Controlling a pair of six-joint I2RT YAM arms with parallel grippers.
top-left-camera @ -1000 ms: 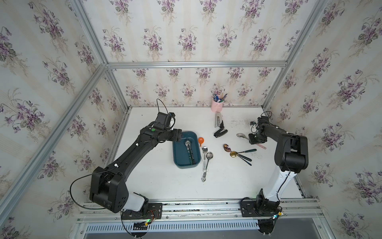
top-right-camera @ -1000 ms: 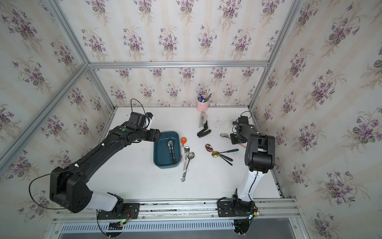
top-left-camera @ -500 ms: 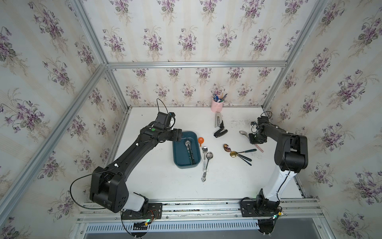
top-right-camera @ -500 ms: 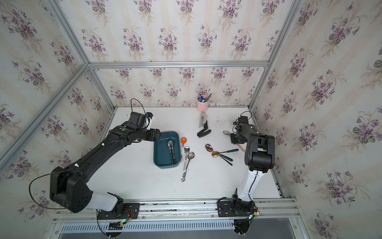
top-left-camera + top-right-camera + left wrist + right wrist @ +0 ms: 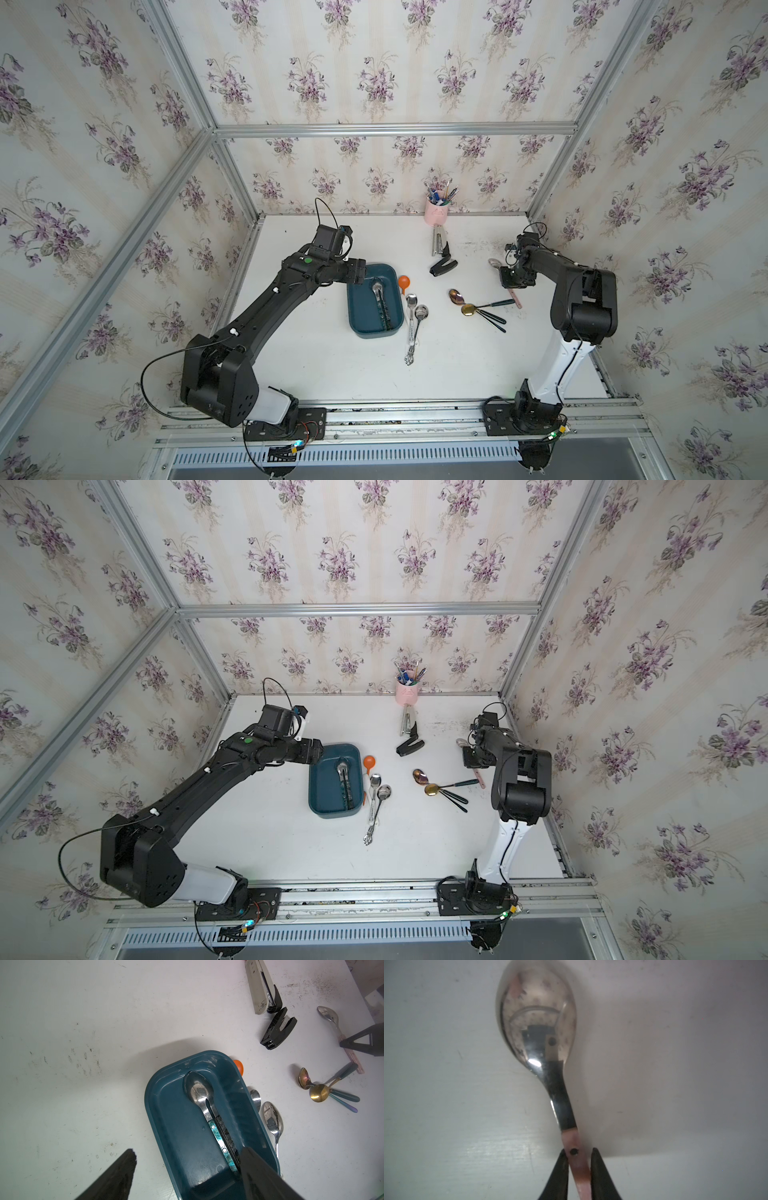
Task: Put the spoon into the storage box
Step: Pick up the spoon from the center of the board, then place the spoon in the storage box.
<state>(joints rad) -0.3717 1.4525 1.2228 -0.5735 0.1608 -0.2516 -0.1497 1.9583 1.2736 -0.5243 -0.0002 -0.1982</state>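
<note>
Spoon [image 5: 537,1022], pink handle: flat on table [image 5: 316,365], well right of storage box [image 5: 361,316]; long axis roughly parallel to box's long side. Right gripper [image 5: 579,1152]: narrow, pinching handle; nearer arm. Left gripper [image 5: 189,1152]: wide open, empty, over box's far left corner. Carry to box: leftward.

Likely a robotics lab test cell dressed up as a home. Floral wallpaper panels [image 5: 374,75] sit in bare aluminium framing [image 5: 395,129]; left arm [image 5: 266,316] and right arm [image 5: 552,266] mounted on a slotted rail [image 5: 395,415] edging a scuffed white table [image 5: 311,365]. Props: storage box [image 5: 360,316], stapler [image 5: 444,266], pink pen cup [image 5: 435,214].
</note>
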